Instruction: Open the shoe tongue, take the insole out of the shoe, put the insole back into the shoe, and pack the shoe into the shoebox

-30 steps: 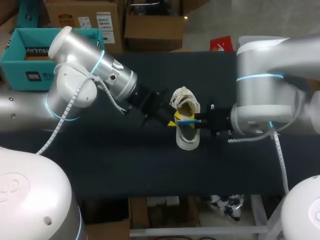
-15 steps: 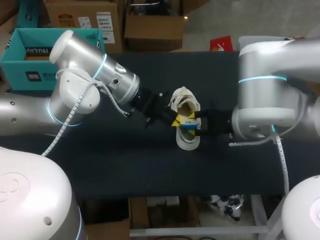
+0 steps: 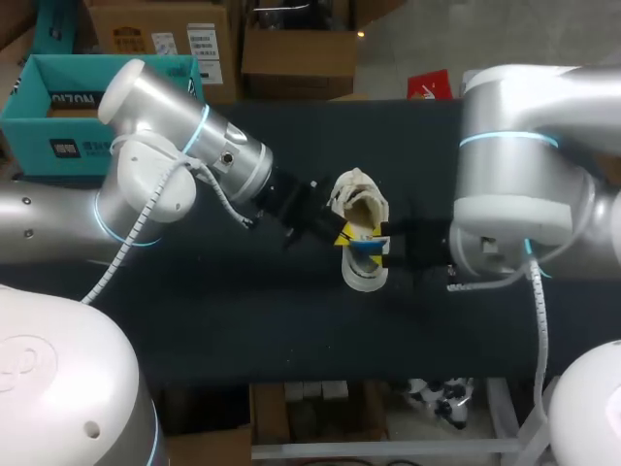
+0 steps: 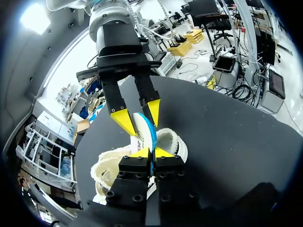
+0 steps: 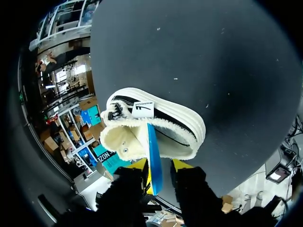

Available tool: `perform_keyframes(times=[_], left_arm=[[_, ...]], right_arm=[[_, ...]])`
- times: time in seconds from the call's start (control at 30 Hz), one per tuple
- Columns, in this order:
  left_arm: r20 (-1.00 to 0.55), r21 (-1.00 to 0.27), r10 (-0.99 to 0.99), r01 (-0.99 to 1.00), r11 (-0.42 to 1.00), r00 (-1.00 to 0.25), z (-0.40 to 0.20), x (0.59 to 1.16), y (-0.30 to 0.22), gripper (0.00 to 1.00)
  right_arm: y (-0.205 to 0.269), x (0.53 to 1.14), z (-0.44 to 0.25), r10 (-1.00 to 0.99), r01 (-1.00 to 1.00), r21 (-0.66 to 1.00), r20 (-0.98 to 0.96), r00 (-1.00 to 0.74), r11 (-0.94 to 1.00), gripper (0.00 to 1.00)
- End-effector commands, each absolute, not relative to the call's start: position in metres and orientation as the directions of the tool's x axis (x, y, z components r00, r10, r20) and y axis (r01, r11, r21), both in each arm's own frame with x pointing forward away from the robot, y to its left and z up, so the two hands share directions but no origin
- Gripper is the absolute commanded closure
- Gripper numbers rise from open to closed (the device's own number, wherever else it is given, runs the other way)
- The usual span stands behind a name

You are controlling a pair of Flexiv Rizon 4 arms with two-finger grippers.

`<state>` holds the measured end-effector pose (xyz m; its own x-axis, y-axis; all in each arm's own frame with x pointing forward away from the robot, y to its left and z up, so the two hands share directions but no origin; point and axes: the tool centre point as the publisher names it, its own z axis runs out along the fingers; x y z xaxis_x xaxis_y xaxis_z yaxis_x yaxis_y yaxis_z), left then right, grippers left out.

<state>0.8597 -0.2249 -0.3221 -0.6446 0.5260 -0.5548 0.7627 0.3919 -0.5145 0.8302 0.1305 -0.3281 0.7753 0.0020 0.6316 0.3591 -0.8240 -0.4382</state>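
Blue insole point(image 4: 143, 131): stood on edge in your shoe point(image 4: 171, 144).
Left gripper point(image 4: 152, 152): pinched the insole.
Right gripper point(image 5: 161, 166): jaws spread, insole between them.

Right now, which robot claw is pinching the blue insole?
The left gripper: its yellow tips squeeze the insole. The right gripper has its fingers spread around it.

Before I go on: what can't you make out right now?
Shoebox, head view: the left arm covers part of it, and most of its inside is out of sight.
Insole, wrist views: the shoe hides how deep its far end sits.
Left wrist view: the left gripper blocks the shoe's near part.
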Motion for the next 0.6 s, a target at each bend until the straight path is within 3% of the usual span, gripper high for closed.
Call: perform_keyframes(times=[0.03,0.6], left_arm=[[-0.554,-0.516,0.525,0.761,0.393,-0.646,-0.326,0.861,-0.227,1.00],[-0.527,-0.517,0.512,0.734,0.441,-0.678,-0.339,0.879,-0.230,1.00]], right_arm=[[0.131,0.837,-0.333,0.007,0.362,-0.445,0.624,0.782,-0.819,1.00],[0.129,0.866,-0.349,0.054,0.369,-0.388,0.624,0.779,-0.844,1.00]])
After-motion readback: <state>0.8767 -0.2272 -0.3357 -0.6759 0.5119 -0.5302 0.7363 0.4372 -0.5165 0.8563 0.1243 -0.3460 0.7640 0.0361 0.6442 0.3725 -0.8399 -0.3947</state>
